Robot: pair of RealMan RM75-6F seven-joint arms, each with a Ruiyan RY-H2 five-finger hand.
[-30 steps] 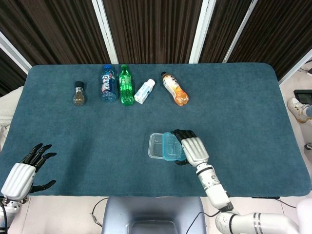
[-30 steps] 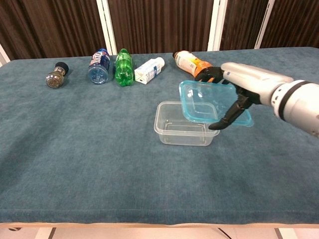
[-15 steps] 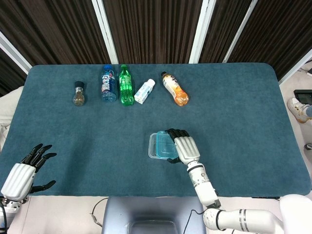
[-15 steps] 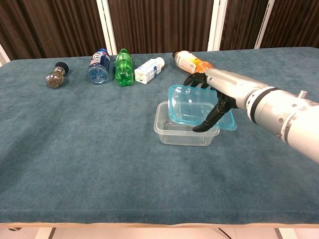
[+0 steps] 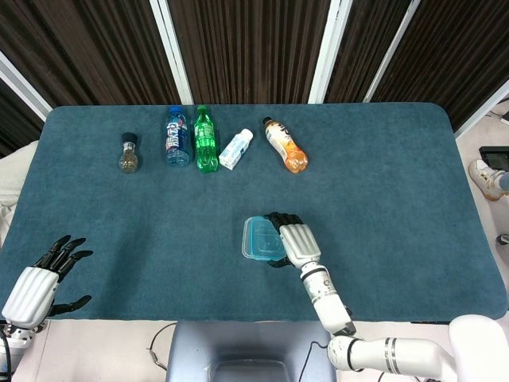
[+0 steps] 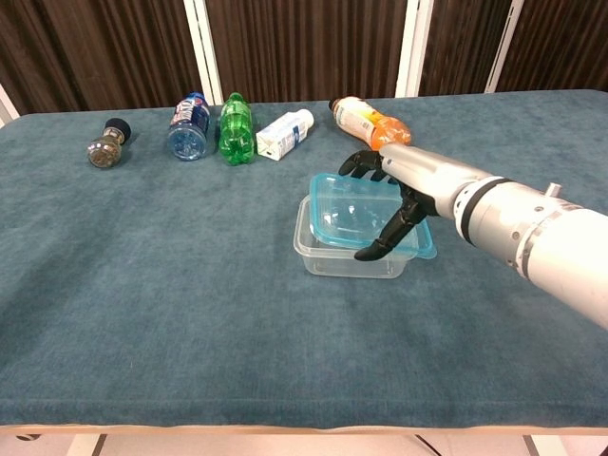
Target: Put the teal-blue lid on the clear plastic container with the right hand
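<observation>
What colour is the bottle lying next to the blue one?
Green. The green bottle shows best in the chest view.

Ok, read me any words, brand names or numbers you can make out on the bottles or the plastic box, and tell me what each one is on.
Nothing can be read with confidence.
Blue-labelled clear bottle: red and white print, too blurred to read.
Green plastic bottle: label too small to read.
Small white bottle: blue markings, unreadable.
Orange drink bottle: label print blurred.
Small dark-capped jar, teal-blue lid, clear plastic container: no text visible.

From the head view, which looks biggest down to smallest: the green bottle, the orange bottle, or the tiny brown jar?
1. Green bottle, the longest.
2. Orange bottle, a bit shorter.
3. Tiny brown jar, clearly smallest.
They lie in one row, so nearness barely matters.
</observation>
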